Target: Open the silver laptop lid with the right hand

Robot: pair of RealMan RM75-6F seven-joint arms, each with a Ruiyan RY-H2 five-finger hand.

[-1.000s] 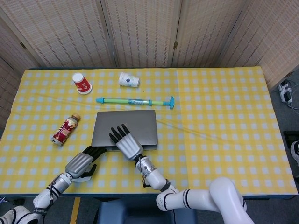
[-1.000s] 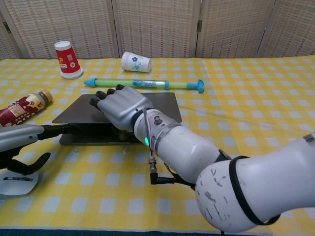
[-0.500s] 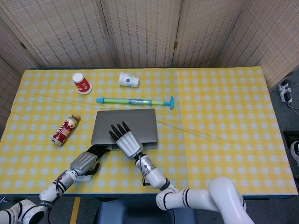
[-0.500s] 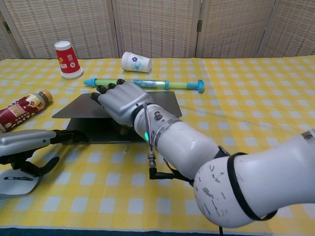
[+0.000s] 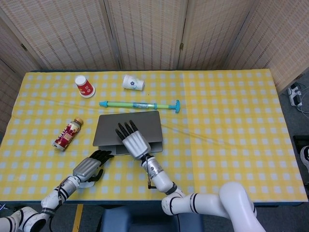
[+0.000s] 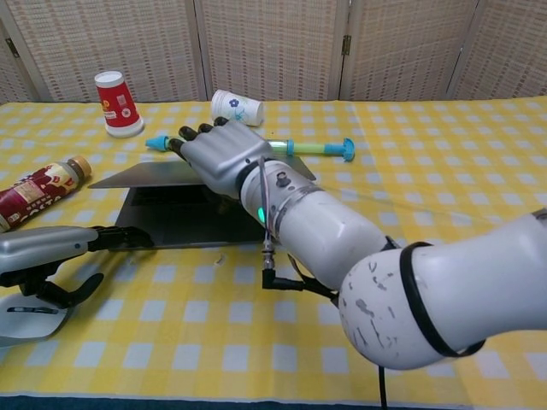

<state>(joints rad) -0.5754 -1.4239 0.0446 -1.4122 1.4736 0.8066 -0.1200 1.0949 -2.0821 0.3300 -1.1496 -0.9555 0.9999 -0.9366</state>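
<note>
Right hand grips laptop lid; pump, bottle nearby

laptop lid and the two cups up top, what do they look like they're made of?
Laptop lid: probably metal, a matte grey-silver sheet with a thin edge and no gloss. Red cup and white cup: likely paper, with matte printed walls and a rolled rim; the white one lies on its side. Coated paper or plastic can't be ruled out.
</note>
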